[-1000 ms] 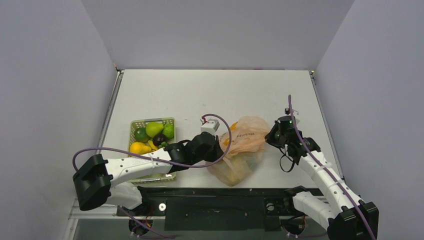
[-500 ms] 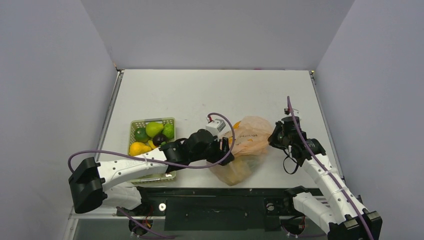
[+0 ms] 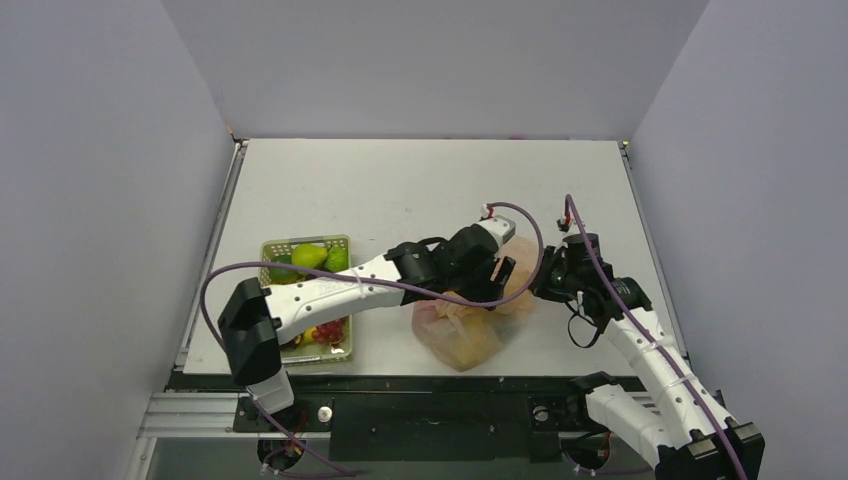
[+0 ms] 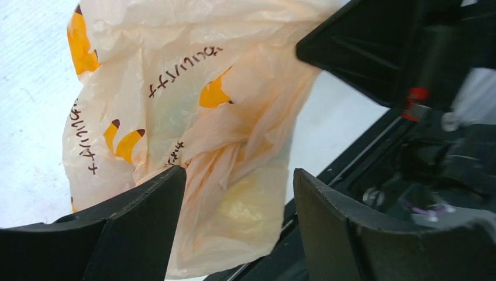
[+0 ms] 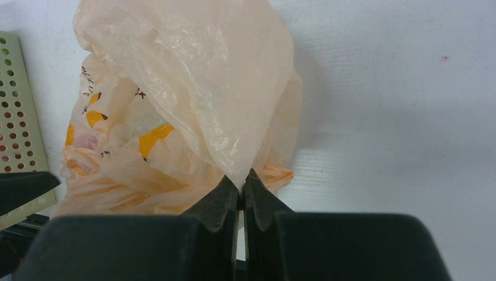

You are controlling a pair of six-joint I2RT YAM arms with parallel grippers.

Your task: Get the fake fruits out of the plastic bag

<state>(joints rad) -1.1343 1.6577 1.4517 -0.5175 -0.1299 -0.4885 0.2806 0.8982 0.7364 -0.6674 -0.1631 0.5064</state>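
The peach-orange plastic bag (image 3: 462, 338) with banana prints lies near the table's front edge, its top pulled up to the right. My right gripper (image 5: 241, 182) is shut on a fold of the bag's film (image 5: 222, 111). My left gripper (image 4: 238, 196) hangs open just over the bag (image 4: 175, 117), with film showing between its fingers (image 4: 140, 228) but not pinched. A pale yellow fake fruit (image 4: 251, 205) shows dimly through the bag. More fake fruits, green ones (image 3: 310, 256) and a red one (image 3: 326, 331), lie in the basket.
A light green lattice basket (image 3: 344, 242) stands left of the bag, partly under my left arm (image 3: 320, 292); its perforated wall (image 5: 17, 111) shows in the right wrist view. The black frame rail (image 3: 440, 405) runs along the table's front edge.
My left arm has swung from the bag's left side up and across over the bag, and its jaws have opened. The right gripper stays shut on the bag, shifted slightly.
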